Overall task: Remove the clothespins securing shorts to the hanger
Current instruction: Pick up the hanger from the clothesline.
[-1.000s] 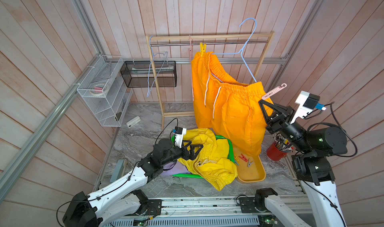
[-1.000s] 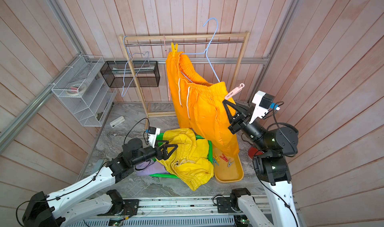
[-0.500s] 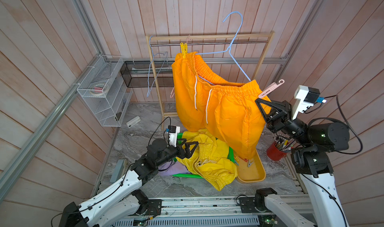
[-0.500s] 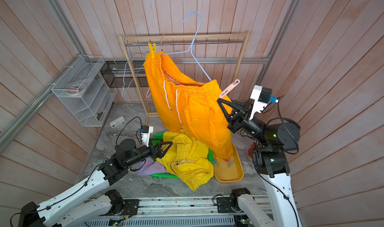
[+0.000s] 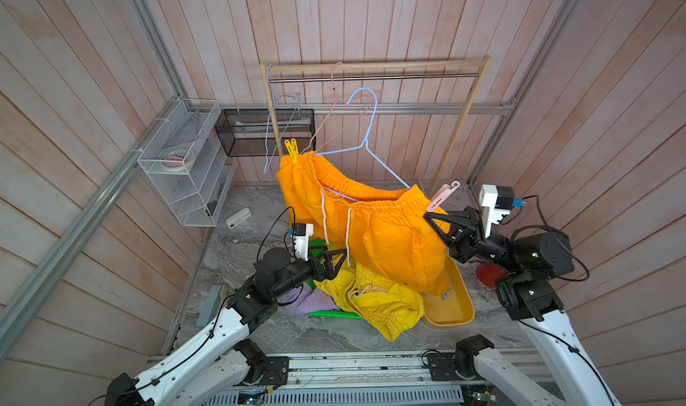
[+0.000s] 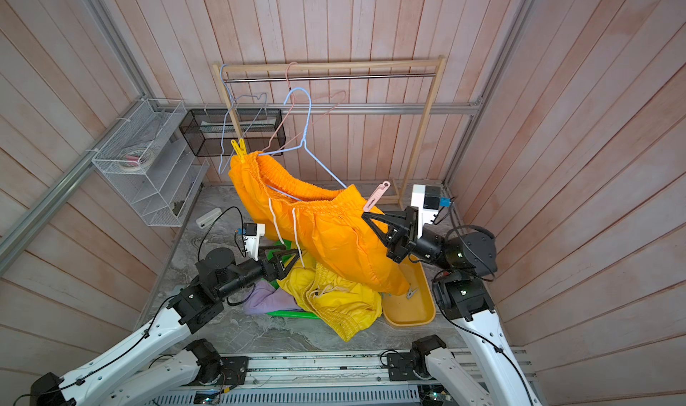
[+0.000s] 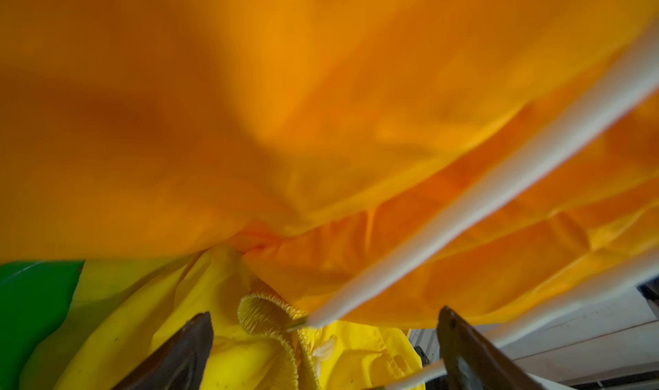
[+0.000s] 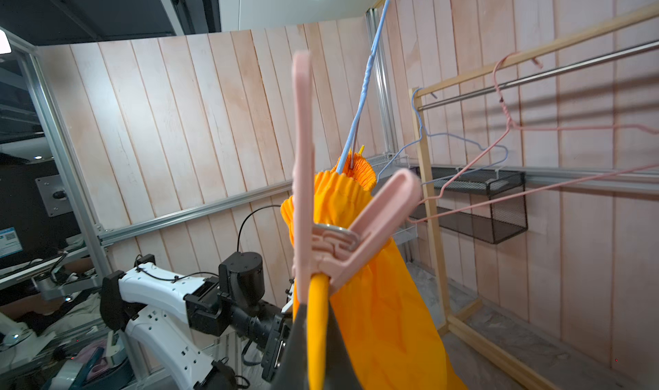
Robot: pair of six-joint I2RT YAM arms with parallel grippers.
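**Item 1, right pincer** (image 5: pixel 430 218): mine, closed on the orange shorts (image 5: pixel 378 237) at the low corner of the waistband. In the right wrist view the fabric edge is pinched between the two fingers.

**Item 2, pale pink clothespin** (image 8: pixel 321 242): clamped on that same corner, just above my grip, with its handles spread and pointing up.

**Item 3, blue wire hanger** (image 5: pixel 365 144): tilted and threaded through the orange waistband. Its hook is clear of the rail in both top views.

**Item 4, yellow clothespin** (image 5: pixel 291 149): clipped upright on the high end of the waistband, at the hanger's far arm.

**Item 5, left pincer** (image 5: pixel 339 261): mine, spread wide and holding nothing, low beside the hanging orange cloth. In the left wrist view the end of a white drawstring (image 7: pixel 463 210) shows between its fingers.

**Item 6, yellow shorts** (image 5: pixel 375 296): heaped on the counter (image 5: pixel 241 252) beneath the orange pair. The lilac shorts (image 5: pixel 304 300) are bunched beside them, over a green piece (image 5: pixel 334 314).

**Item 7, yellow tray** (image 5: pixel 453 311): on the counter, its far end covered by an orange leg, with one grey clothespin (image 5: pixel 447 294) inside.

**Item 8, wooden rack** (image 5: pixel 371 66): at the back, with a pink wire hanger (image 8: pixel 502 101) and a pale blue wire hanger (image 8: pixel 463 139) hanging bare on its rail
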